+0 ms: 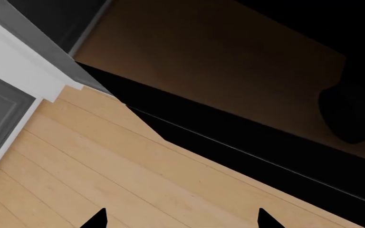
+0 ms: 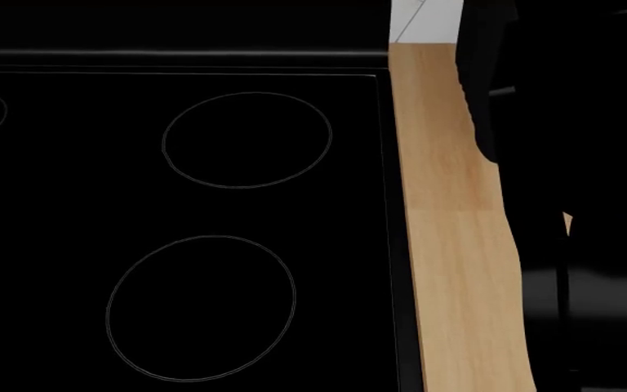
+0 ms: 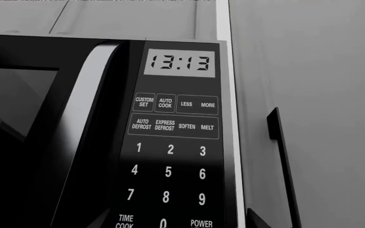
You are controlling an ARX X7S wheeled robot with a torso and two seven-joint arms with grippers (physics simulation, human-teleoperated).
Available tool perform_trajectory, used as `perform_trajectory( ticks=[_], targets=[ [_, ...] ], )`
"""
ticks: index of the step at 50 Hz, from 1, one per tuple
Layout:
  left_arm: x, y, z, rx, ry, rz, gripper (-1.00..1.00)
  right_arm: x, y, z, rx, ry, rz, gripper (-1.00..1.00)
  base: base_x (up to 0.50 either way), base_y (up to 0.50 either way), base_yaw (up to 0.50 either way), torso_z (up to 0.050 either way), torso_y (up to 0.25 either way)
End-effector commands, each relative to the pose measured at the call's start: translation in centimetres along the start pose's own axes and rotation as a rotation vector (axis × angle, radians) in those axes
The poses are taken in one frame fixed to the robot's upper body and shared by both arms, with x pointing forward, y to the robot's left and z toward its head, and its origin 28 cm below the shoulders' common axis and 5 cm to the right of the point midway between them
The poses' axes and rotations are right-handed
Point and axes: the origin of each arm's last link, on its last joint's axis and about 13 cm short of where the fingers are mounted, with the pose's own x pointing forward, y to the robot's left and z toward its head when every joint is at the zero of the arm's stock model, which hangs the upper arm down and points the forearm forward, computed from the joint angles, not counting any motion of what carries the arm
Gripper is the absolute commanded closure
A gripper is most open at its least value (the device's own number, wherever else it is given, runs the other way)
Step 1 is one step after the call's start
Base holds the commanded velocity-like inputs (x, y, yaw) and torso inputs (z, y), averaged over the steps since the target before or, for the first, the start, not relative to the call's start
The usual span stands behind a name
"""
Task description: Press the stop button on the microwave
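The microwave [image 3: 55, 123] fills the right wrist view, with its dark door and a control panel [image 3: 173, 142] on its right side. The display [image 3: 179, 62] reads 13:13. Below it are function keys and number keys down to TIME COOK, 0 and POWER. No stop button shows; the panel runs out of view below those keys. My right gripper [image 3: 177, 223] is open, close in front of the lowest visible keys, touching nothing. My left gripper [image 1: 181, 221] is open and empty over a wooden floor [image 1: 106, 166]. In the head view neither gripper shows.
A grey cabinet with a black vertical handle [image 3: 277, 142] stands right of the microwave. The head view shows a black cooktop [image 2: 183, 204] with ring burners, a wooden counter strip [image 2: 450, 229] and my dark right arm [image 2: 575, 163]. White and grey cabinetry [image 1: 17, 61] shows beside the floor.
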Motion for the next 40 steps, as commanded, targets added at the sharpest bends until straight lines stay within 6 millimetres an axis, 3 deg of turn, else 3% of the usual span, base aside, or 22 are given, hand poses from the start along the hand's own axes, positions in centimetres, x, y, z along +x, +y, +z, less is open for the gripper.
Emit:
perform_trajectory(
  ticks=[1, 40],
  targets=[
    [0.03, -0.03, 0.07, 0.000, -0.002, -0.001, -1.00, 0.06, 0.16, -0.18, -0.016, 0.009, -0.002, -1.00, 0.50, -0.10, 0.00, 0.000, 0.000],
    [0.03, -0.03, 0.07, 0.000, -0.002, -0.001, -1.00, -0.38, 0.12, -0.81, -0.027, 0.013, 0.007, -1.00, 0.04, -0.01, 0.00, 0.000, 0.000]
  ],
)
